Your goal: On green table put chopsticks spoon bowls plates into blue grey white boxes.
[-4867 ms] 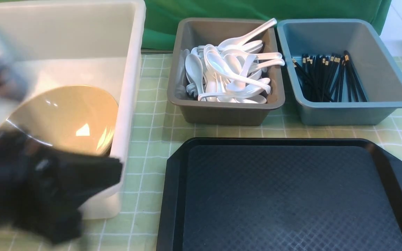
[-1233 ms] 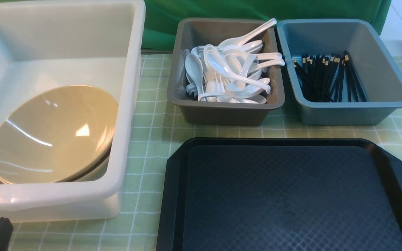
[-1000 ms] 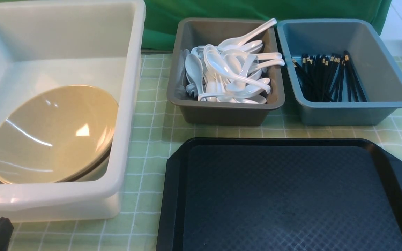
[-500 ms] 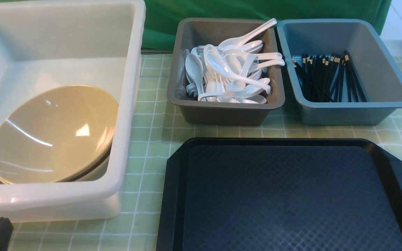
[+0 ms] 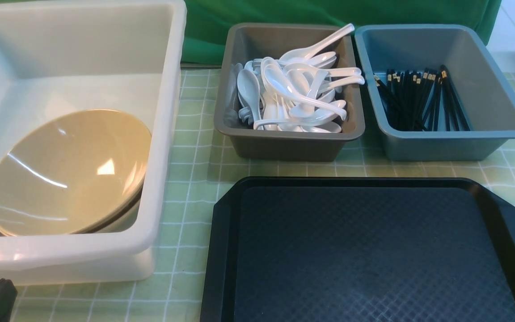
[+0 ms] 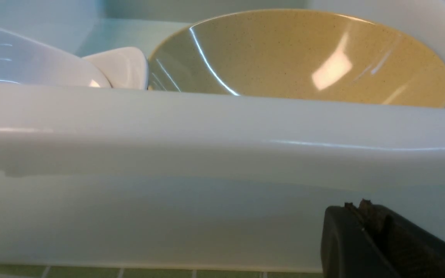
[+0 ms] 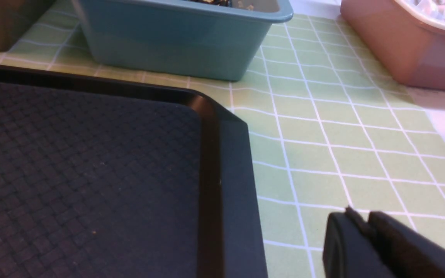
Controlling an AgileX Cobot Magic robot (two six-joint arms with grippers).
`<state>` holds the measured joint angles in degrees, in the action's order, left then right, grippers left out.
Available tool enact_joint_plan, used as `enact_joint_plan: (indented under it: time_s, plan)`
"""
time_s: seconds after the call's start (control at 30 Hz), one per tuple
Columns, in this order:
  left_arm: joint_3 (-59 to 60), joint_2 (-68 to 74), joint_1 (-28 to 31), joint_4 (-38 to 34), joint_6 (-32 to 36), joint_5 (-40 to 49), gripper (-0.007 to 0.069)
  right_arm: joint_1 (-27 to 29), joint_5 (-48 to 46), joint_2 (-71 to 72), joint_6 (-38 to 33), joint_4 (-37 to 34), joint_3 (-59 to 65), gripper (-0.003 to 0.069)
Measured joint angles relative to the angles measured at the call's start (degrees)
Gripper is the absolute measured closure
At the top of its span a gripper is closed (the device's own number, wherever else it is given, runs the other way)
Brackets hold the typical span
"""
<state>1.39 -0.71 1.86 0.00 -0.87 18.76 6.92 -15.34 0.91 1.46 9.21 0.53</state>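
The bowls (image 5: 67, 174) and plates (image 6: 118, 67) sit in the white tub (image 5: 168, 134), spoons (image 5: 293, 94) in the grey bin (image 5: 284, 147), chopsticks (image 5: 418, 98) in the blue bin (image 5: 499, 89), the black tray (image 5: 373, 255) bare, so sorting looks finished; the left tool (image 6: 365, 216) is clenched empty, the right tool (image 7: 363, 226) nearly so, holding nothing.

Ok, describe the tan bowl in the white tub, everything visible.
The tan bowl is wide, conical and glossy, speckled tan-yellow with bright light reflections, looking like plastic or glazed ware. It lies tilted in the near part of the milky-white tub, its opening turned up and toward the camera. A second rim edge shows beneath it, so it seems nested on another bowl. Small white dishes sit beside it on its left; whether they touch is unclear. Nothing grips it.
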Motion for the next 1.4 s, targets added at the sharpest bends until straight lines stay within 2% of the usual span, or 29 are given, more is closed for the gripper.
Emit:
enact_joint_plan:
  time_s: [1.4]
  plan:
    - [0.00,0.00,0.00,0.00,0.15,0.00,0.0626,0.00,0.00,0.00,0.00,0.00,0.00,0.0559]
